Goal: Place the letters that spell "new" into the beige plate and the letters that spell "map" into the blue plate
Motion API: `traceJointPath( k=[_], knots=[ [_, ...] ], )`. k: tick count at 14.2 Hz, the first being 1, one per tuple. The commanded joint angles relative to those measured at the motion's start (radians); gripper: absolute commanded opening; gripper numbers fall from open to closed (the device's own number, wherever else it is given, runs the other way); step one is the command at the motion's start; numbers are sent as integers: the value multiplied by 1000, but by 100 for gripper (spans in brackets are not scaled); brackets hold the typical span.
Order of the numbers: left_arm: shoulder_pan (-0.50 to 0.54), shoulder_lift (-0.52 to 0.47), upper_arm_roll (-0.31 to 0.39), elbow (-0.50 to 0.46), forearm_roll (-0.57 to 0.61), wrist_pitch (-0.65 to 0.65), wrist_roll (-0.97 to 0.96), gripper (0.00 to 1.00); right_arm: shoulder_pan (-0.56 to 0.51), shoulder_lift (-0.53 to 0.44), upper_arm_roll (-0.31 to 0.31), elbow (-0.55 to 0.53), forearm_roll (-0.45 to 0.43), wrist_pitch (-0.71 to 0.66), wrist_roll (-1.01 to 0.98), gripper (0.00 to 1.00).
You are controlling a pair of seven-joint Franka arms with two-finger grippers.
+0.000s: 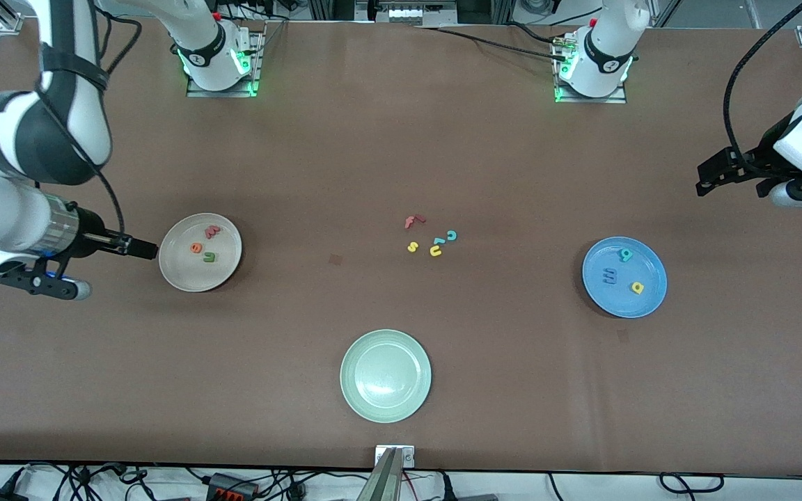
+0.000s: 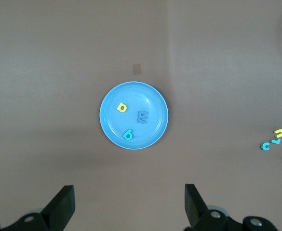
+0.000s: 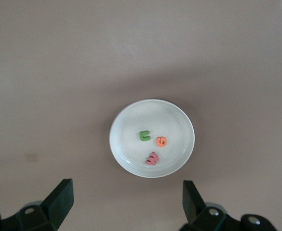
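Observation:
The beige plate (image 1: 179,275) (image 3: 131,120) lies toward the right arm's end and holds the green n (image 1: 209,257) (image 3: 144,135), orange e (image 1: 196,247) (image 3: 161,141) and red-pink w (image 1: 212,231) (image 3: 152,158). Toward the left arm's end, the blue plate (image 1: 651,268) (image 2: 150,96) holds the blue m (image 1: 609,275) (image 2: 142,116), yellow a (image 1: 637,287) (image 2: 122,107) and teal p (image 1: 626,255) (image 2: 127,134). My right gripper (image 1: 142,248) (image 3: 126,185) hangs high beside the beige plate, open and empty. My left gripper (image 1: 711,177) (image 2: 129,192) hangs high beside the blue plate, also open and empty.
Loose letters lie mid-table: a red f (image 1: 413,221), a teal c (image 1: 451,236), a yellow s (image 1: 412,246) and a yellow u (image 1: 436,250). A pale green plate (image 1: 356,355) sits nearer the front camera than they do.

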Motion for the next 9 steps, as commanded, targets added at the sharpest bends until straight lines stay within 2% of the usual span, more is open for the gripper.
traceJointPath(
  k=[1,2,5,7,9],
  knots=[
    [-4,-17,0,-6,6,-13,13,100,-148,-110,170,5,-96,-16,-21,100],
    [-4,-17,-2,-6,6,-13,13,100,-181,-130,199,5,-119,-11,-38,100],
    [-4,-17,-2,-6,6,-15,15,100,-285,-159,234,5,-124,-9,-139,100],
    [-4,-17,0,-6,6,-15,13,100,-375,-185,293,4,-128,-15,-190,100],
    [-4,-17,-2,-6,6,-17,13,100,-393,-196,293,4,-133,-28,-194,100]
  ],
)
